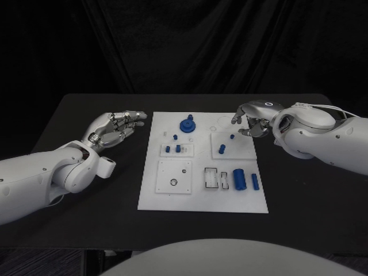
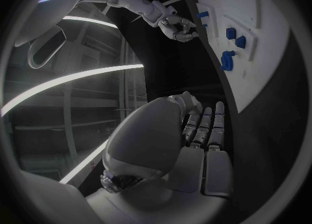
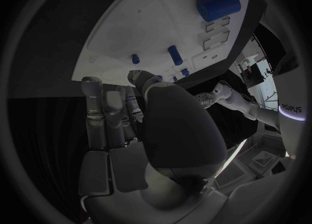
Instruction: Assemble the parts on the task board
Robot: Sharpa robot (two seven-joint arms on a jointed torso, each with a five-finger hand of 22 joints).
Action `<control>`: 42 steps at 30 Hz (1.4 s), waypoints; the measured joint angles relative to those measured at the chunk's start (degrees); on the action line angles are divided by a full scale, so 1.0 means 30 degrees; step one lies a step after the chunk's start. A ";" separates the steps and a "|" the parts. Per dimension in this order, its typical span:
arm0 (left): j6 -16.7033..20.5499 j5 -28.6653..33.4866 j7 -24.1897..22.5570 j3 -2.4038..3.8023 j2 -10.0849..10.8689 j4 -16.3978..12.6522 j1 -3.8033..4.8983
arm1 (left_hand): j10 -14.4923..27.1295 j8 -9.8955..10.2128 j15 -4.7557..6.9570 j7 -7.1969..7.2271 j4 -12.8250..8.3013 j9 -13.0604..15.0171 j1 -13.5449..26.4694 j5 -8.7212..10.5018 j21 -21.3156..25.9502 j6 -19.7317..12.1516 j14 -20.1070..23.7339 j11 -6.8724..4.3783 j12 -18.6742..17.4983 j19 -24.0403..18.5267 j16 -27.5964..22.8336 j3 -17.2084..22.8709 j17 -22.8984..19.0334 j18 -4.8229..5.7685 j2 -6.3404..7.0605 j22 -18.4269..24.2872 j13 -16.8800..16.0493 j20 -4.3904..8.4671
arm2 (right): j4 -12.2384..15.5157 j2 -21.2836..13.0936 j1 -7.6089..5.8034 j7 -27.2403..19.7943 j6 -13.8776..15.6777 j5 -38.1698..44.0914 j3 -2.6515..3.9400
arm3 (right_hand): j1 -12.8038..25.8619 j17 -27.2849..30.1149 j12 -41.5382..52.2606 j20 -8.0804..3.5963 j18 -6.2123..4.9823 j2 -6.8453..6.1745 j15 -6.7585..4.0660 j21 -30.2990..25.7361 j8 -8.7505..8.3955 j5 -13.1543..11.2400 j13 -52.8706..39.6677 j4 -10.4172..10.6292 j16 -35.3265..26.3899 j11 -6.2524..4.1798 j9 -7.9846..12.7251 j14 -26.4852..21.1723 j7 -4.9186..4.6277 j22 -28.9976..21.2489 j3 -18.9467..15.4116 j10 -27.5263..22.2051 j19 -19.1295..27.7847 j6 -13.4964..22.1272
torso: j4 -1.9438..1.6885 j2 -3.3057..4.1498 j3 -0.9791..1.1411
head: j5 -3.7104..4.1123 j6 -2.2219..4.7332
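Progress judged early | task board [image 1: 203, 195] lying mid-table; some parts [image 1: 188, 124] standing in it, others [image 1: 240, 180] lying loose near its front edge | left hand [image 1: 114, 129] hovering beside board, fingers curled, holding nothing | right hand [image 1: 252, 118] hanging over far right corner, fingers bunched; grasp unclear

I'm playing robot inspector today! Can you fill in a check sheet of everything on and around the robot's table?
Surface: black table, bare around the board.
Job's things: white task board mid-table; blue parts on it, including a low round piece at the far end and two cylinders lying at the near end.
Clutter: nothing seen.
Hands: left hand beside the board's far left corner, holding nothing; right hand over the board's far right corner, fingers curled, nothing seen in it.
Cables: thin white cable along the right arm.
Surroundings: dark curtain behind.
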State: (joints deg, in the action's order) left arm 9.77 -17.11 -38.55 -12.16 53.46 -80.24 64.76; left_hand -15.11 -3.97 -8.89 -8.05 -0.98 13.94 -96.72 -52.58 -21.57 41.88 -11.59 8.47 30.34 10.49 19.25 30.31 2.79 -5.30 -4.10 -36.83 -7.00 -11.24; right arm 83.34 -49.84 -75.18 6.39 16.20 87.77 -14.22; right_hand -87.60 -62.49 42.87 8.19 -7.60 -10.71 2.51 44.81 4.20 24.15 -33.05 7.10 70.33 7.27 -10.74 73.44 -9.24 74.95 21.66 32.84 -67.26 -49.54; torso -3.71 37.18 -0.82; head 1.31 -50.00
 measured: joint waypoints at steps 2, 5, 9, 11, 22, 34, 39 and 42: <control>-0.0190 0.0234 -0.0008 0.0000 -0.0036 0.0207 -0.0004 | -0.0086 0.0000 0.0033 0.0000 -0.0957 -0.0150 0.0350 -0.0193 0.0104 -0.0001 -0.0033 -0.0091 -0.0001 0.0000 -0.0190 0.2044 -0.0013 -0.0001 0.0366 0.0062 0.0213 0.0000 | -0.0053 0.0039 0.0073 0.0000 -0.0020 0.0156 0.0000 | 0.0000 0.0022 0.0001 0.0000 0.0000 0.0001 0.0000 0.0000 0.0001 -0.0088 0.0054 -0.0057 0.0000 0.0000 -0.0014 0.0001 0.0000 -0.0001 -0.0057 0.0000 0.0000 0.0000 | -0.0035 0.0004 -0.0046 | 0.0044 0.0000; -0.0403 0.0388 -0.0021 0.0000 -0.0128 0.0530 -0.0004 | -0.0234 -0.0080 0.0163 0.0099 -0.1647 -0.0359 0.1188 0.1344 0.0063 0.0099 -0.0163 -0.0238 -0.0002 0.0000 -0.0457 0.3514 -0.0021 -0.0298 0.0488 -0.0142 0.0529 0.0000 | -0.0138 0.0069 0.0140 -0.0007 -0.0036 0.0319 0.0000 | 0.0000 0.0115 0.0000 0.0069 -0.0031 0.0000 0.0068 0.0000 0.0000 -0.0231 0.0114 -0.0057 0.0000 0.0000 -0.0021 -0.0068 0.0000 -0.0001 -0.0056 0.0001 0.0068 0.0000 | -0.0079 0.0015 -0.0099 | 0.0092 0.0000; -0.0743 0.0732 -0.0031 0.0000 -0.0247 0.0774 -0.0009 | -0.0254 -0.0079 0.0168 0.0098 -0.0795 -0.0696 0.2395 0.5288 -0.0357 0.0099 -0.0169 -0.0259 -0.0001 -0.0091 -0.0808 0.2576 -0.0021 -0.0299 0.0342 -0.0816 0.0827 -0.0091 | -0.0171 0.0096 0.0200 -0.0048 -0.0039 0.0467 0.0000 | 0.0011 0.0151 0.0001 0.0069 -0.0313 0.0011 0.0070 0.0000 0.0097 -0.0373 0.0216 -0.0056 0.0000 0.0000 -0.0057 -0.0070 0.0000 -0.0002 -0.0056 0.0001 0.0068 0.0000 | -0.0130 0.0015 -0.0130 | 0.0192 0.0000; -0.0938 0.0927 -0.0037 0.0000 -0.0281 0.0798 -0.0012 | -0.0240 -0.0079 0.0161 0.0195 0.0238 -0.0873 0.3087 0.7159 -0.0357 -0.0089 -0.0160 -0.0273 -0.0161 -0.0219 -0.0984 0.1501 -0.0038 -0.0300 0.0340 -0.0915 0.0919 -0.0219 | -0.0171 0.0096 0.0242 -0.0069 -0.0039 0.0512 0.0000 | 0.0081 0.0178 0.0000 0.0069 -0.0312 0.0081 0.0070 0.0000 0.0097 -0.0462 0.0247 -0.0055 0.0000 0.0053 -0.0056 -0.0070 -0.0001 -0.0002 -0.0055 0.0054 0.0068 0.0000 | -0.0135 0.0013 -0.0130 | 0.0203 0.0000; -0.3354 0.2949 -0.0056 0.0009 -0.0109 -0.0444 -0.0014 | 0.1767 0.0347 -0.0119 0.0505 0.4815 -0.2693 0.8332 1.2552 0.2547 -0.5034 0.1619 -0.0404 -0.3042 -0.1503 -0.3269 -0.5940 -0.0309 -0.0777 -0.1096 0.2398 0.1370 -0.0774 | -0.0199 0.0026 0.0491 -0.0333 0.0019 0.0469 0.0005 | 0.0153 0.0198 0.0001 0.0070 -0.0311 0.0154 0.0071 0.0241 0.0097 -0.0610 0.0456 -0.0104 0.0087 0.0008 -0.0074 -0.0070 -0.0001 -0.0005 -0.0105 0.0503 0.0067 0.0000 | -0.0103 -0.0033 -0.0128 | 0.0137 0.0000; -0.5958 0.5458 -0.0073 0.0045 0.0745 -0.2853 -0.0014 | 0.3516 0.0664 -0.0496 0.0628 0.5308 -0.3858 0.9575 1.5973 0.4919 -0.9002 0.2954 -0.0435 -0.5727 -0.2161 -0.5048 -1.2112 -0.0589 -0.0901 -0.1853 0.5710 0.1656 -0.1138 | -0.0336 0.0106 0.0771 -0.0600 0.0150 0.0350 -0.0001 | 0.0303 0.0513 0.0001 0.0070 -0.0308 0.0305 0.0071 0.0318 0.0248 -0.1481 0.1067 0.0055 0.0165 -0.0037 -0.0142 -0.0069 0.0003 -0.0006 -0.0264 0.1071 0.0066 -0.0135 | -0.0130 -0.0011 -0.0152 | 0.0207 0.0000; -0.6764 0.6070 -0.0079 0.0054 0.0798 -0.3287 -0.0014 | 0.3850 0.0716 -0.0747 0.0661 0.5326 -0.4022 0.9990 1.6277 0.5217 -0.9886 0.3206 -0.0248 -0.6417 -0.2109 -0.5350 -1.3348 -0.0630 -0.0900 -0.1866 0.6160 0.1737 -0.1243 | -0.0520 0.0223 0.0912 -0.0709 0.0230 0.0330 0.0001 | 0.0303 0.0637 0.0001 0.0070 -0.0308 0.0305 0.0071 0.0300 0.0321 -0.1556 0.1167 0.0055 0.0165 -0.0099 -0.0166 -0.0070 -0.0004 -0.0007 -0.0264 0.1133 0.0067 -0.0141 | -0.0148 -0.0004 -0.0161 | 0.0273 0.0000; -0.7092 0.6309 -0.0082 0.0059 0.0827 -0.3431 -0.0014 | 0.3982 0.0716 -0.0858 0.0945 0.5224 -0.4069 1.0035 1.6417 0.5310 -1.0174 0.3317 -0.0116 -0.6699 -0.2142 -0.5464 -1.3825 -0.0651 -0.0900 -0.1912 0.6343 0.1759 -0.1344 | -0.0665 0.0325 0.0989 -0.0779 0.0307 0.0322 0.0001 | 0.0407 0.0781 0.0001 0.0070 -0.0307 0.0409 0.0002 0.0202 0.0322 -0.1556 0.1232 0.0055 0.0165 -0.0035 -0.0165 -0.0138 -0.0003 -0.0007 -0.0264 0.1204 0.0066 -0.0141 | -0.0148 -0.0005 -0.0159 | 0.0289 0.0000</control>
State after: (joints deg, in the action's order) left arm -11.51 1.82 -38.80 -11.98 55.94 -90.53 64.72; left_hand -3.16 -1.82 -11.46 -5.22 14.69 1.73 -66.62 -3.33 -5.64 11.36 -1.64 8.12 10.24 4.06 2.86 -11.17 0.84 -8.00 -9.83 -17.80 -1.72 -15.27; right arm 81.34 -48.86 -72.21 4.06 17.12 88.73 -14.22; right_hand -86.38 -60.15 42.87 8.40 -8.52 -9.48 2.52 45.41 5.17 19.48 -29.35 7.27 70.82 7.16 -11.24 73.02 -9.25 74.92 20.87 36.45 -67.06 -49.96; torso -4.16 37.16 -1.30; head 2.18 -50.00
